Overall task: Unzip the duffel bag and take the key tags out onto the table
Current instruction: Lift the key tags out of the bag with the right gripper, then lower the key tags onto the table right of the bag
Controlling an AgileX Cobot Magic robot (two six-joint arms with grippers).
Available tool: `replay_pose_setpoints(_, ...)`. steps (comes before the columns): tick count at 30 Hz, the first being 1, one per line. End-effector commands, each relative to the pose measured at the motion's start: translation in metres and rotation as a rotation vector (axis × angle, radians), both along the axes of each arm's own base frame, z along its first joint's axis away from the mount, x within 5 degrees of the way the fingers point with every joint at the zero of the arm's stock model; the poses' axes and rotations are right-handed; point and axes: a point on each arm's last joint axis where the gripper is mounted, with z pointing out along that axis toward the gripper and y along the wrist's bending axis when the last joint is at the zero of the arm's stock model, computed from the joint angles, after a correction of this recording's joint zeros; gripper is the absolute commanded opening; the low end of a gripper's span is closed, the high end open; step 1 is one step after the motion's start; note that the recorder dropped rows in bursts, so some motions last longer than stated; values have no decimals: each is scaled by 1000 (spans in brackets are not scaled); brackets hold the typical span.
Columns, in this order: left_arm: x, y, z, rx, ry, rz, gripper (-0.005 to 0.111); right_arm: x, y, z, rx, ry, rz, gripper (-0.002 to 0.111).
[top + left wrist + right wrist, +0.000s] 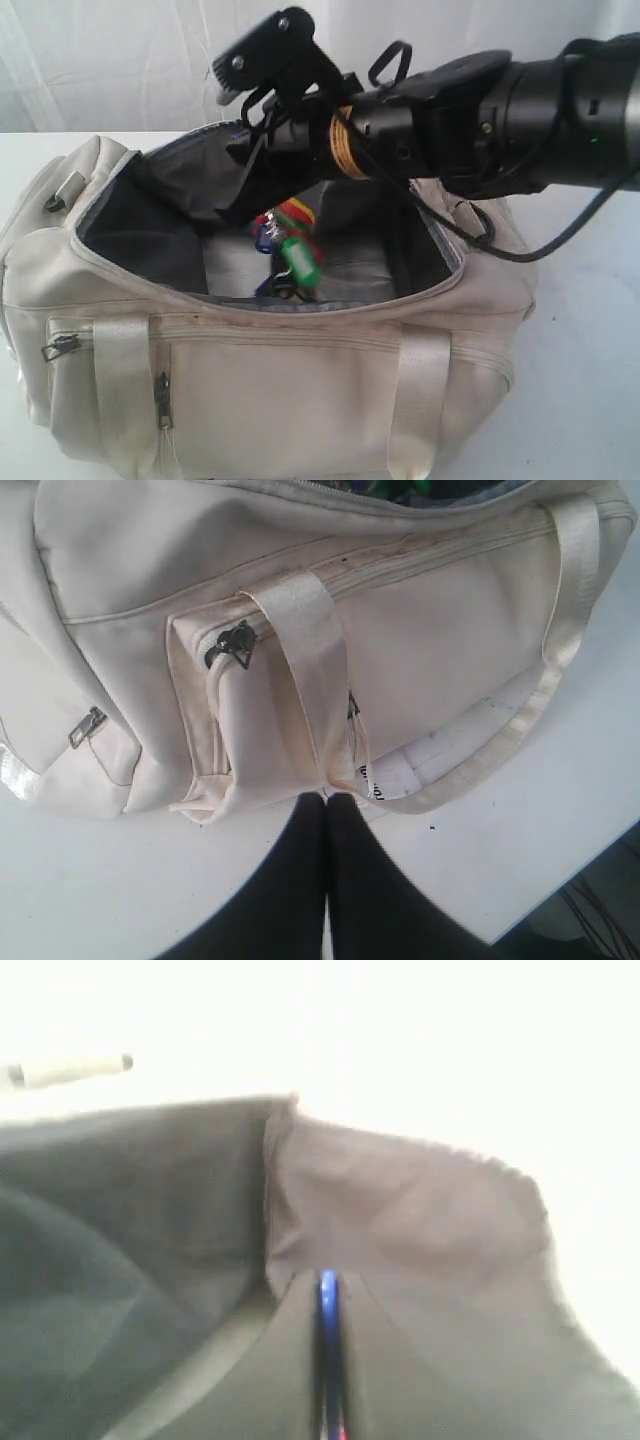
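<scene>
Right fingers [305, 1330] clamped on key tags [287, 245], which hang just below them inside the open bag [250, 390] | left fingers [312, 830] together beside strap [310, 670] | you lift straight up, then out to the worktop [590, 330].

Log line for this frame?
duffel bag unzipped | right gripper shut on key tags inside opening | left gripper shut by strap | tags not on table

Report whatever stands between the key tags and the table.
The key tags are inside the duffel bag, below its unzipped opening. The bag's side walls surround them, so they must rise over the rim to reach the table.
</scene>
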Motion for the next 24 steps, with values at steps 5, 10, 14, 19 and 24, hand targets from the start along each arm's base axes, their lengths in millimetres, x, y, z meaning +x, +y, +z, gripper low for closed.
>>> replay_pose_setpoints(5,-1,-1,-2,-10,6,-13,0,-15,-47,84,143,-226,-220,0)
replay_pose_setpoints(10,-1,-1,-2,-10,6,-13,0,-30,-85,126,218,-356,-383,0)
replay_pose_setpoints(14,-2,-2,-1,-19,10,-18,0,-39,-120,146,261,-389,-598,0)
replay_pose_setpoints(19,-2,-2,-1,-18,12,-19,0,-45,-154,140,37,-327,-814,0)
replay_pose_setpoints(24,-2,-2,-1,-18,12,-19,0,-46,-164,111,-163,-271,-875,0)
